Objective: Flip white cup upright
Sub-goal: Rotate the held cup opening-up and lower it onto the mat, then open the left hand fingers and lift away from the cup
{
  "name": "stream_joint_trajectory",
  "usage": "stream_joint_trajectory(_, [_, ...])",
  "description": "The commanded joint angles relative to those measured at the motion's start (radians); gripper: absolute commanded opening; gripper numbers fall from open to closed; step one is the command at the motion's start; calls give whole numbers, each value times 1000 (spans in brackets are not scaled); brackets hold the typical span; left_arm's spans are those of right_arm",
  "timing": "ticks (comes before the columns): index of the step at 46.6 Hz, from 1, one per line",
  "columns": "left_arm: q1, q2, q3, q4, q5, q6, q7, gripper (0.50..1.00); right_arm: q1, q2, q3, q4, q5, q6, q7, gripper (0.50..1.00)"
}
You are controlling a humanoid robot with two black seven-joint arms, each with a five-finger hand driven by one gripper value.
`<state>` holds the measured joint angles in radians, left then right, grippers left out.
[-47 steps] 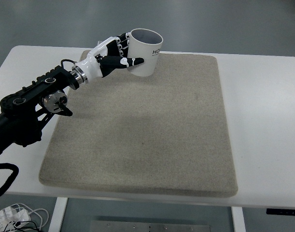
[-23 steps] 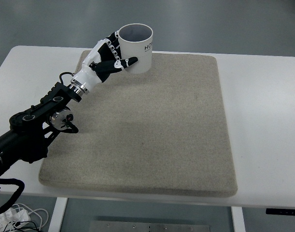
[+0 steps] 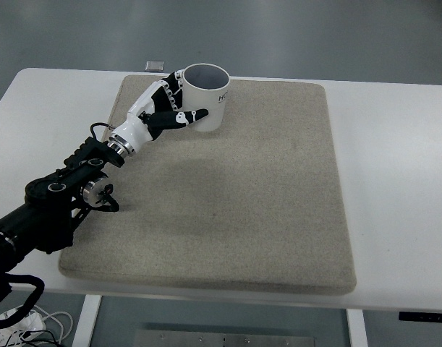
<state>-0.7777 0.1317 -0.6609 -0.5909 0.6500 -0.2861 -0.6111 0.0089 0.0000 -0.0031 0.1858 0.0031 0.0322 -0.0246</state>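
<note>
Holding the cup upright at the mat's far edge

Nearest, the left arm reaches up from the lower left across the mat (image 3: pixel 228 195) on the table (image 3: pixel 394 181). Its robot hand (image 3: pixel 166 108) wraps the white cup (image 3: pixel 205 97), which sits just right of the palm, mouth up, axis near vertical, at the mat's far-left part. White, dark print.

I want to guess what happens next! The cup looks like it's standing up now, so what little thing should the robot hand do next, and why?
Probably make sure the cup is down, then open its fingers and let go. The white cup is held mouth-up at the far edge of the mat, and the left hand is wrapped around its side. Whether the base touches the mat is hard to tell, so a tiny lowering first may be wise.
</note>
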Motion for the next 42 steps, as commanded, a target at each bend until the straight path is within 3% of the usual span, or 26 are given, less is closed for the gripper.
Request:
stream_joint_trajectory(1, [2, -10, 0, -3, 39, 13, 0, 500, 0, 0, 0, 0, 0, 0, 0, 952])
stream_joint_trajectory(27, [35, -38, 55, -4, 77, 91, 0, 500, 0, 0, 0, 0, 0, 0, 0, 952])
stream_joint_trajectory(34, [37, -38, 56, 0, 79, 110, 0, 662, 0, 0, 0, 0, 0, 0, 0, 952])
stream_joint_trajectory(42, [37, -37, 56, 0, 79, 131, 0, 750, 0, 0, 0, 0, 0, 0, 0, 952])
